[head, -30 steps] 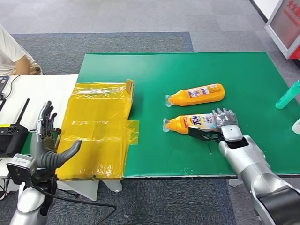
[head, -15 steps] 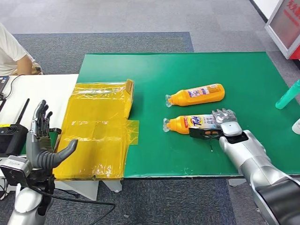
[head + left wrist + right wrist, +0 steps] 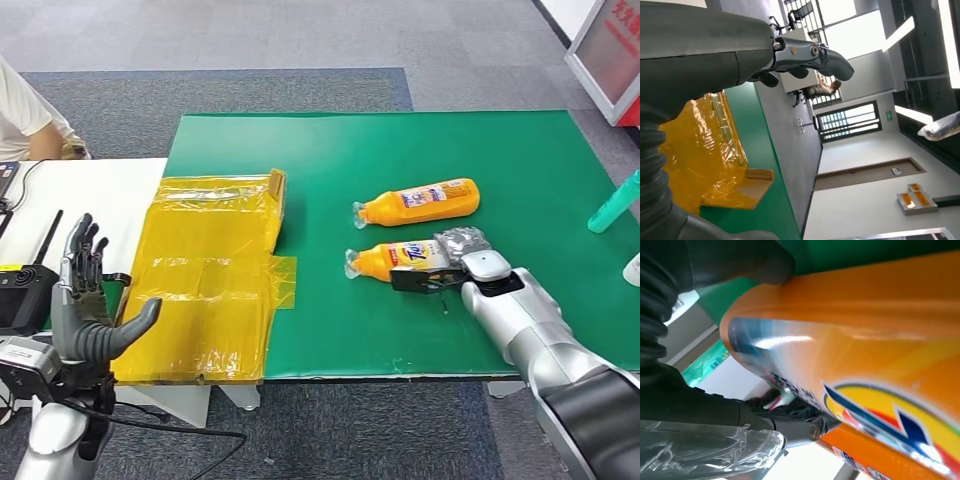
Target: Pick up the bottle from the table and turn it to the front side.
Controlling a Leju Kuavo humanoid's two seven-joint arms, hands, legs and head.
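Observation:
Two orange bottles lie on the green table (image 3: 340, 150), caps pointing left. My right hand (image 3: 460, 258) grips the base end of the nearer bottle (image 3: 396, 259), fingers over its top and the dark thumb along its near side. That bottle's label (image 3: 874, 410) looms close in the right wrist view, wedged against the hand (image 3: 696, 405). The farther bottle (image 3: 419, 201) lies apart from the hand. At the table's left front corner my left hand (image 3: 87, 300) is raised with fingers spread and nothing in it; its fingers (image 3: 810, 52) show in the left wrist view.
A piece of cardboard covered in yellow tape (image 3: 211, 270) covers the table's left part. A teal bottle (image 3: 615, 203) and a white item (image 3: 632, 268) sit at the right edge. A white desk (image 3: 75, 200) with a black radio (image 3: 26, 290) stands at left, with a seated person (image 3: 26, 115) behind it.
My right hand has closed more around the nearer bottle and shifted it slightly left and away. My left hand has barely moved.

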